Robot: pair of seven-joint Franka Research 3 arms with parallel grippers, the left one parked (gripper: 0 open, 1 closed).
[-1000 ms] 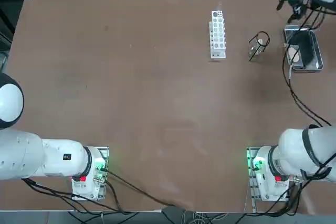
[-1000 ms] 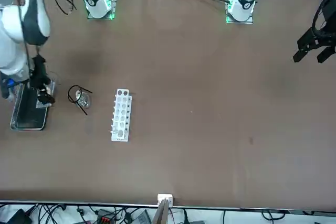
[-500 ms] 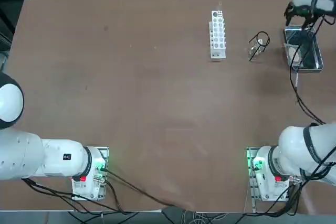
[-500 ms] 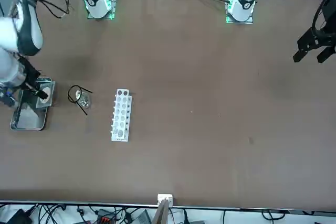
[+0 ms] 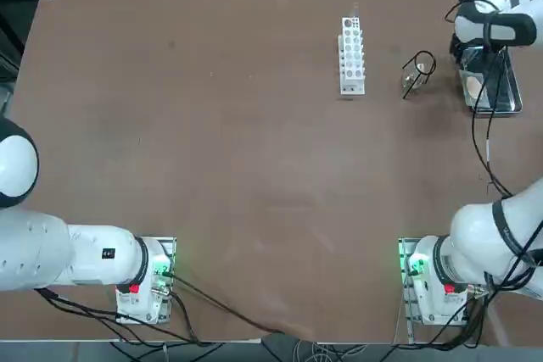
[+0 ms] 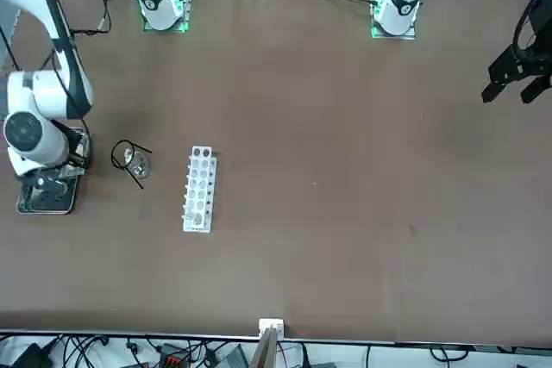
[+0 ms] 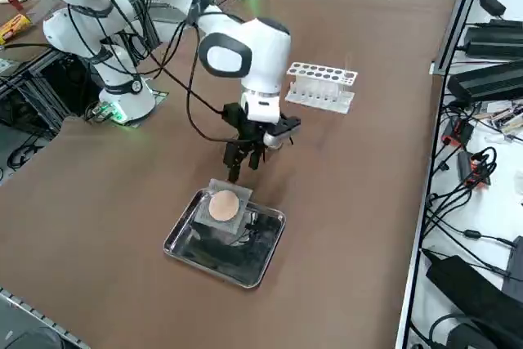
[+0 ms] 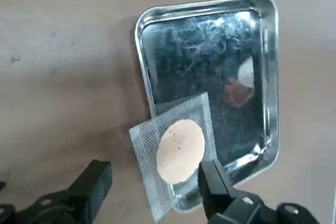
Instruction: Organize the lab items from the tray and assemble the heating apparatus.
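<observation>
Mesh square (image 8: 180, 150) is what's left to deal with, as far as I can see. It's lying partly in the tray (image 7: 206, 270) and sticking out over the rim on the side facing the tripod (image 6: 113, 157).

The other two lab items are out of the tray. The tripod is a short way off on the rack side of the tray, and from above and from the front it looks like it's standing up, with the little glass burner bottle (image 6: 136, 164) under its ring. So I'd call this well past halfway: burner and stand sorted, mesh to go.

Right gripper (image 8: 156, 166) is above the mesh side of the tray, fingers spread wide and nothing between them. One finger overlaps the mesh edge in the wrist view, but I can't tell if it's touching.

My guess is the next bit is to grab the overhanging part, lift it off the tray and lay it flat on the ring. Watch for the mesh sliding on that slick rim, or bumping the tripod on the way down. The white tube rack (image 5: 351, 61) is past the tripod from the tray, so it shouldn't be in the way.
</observation>
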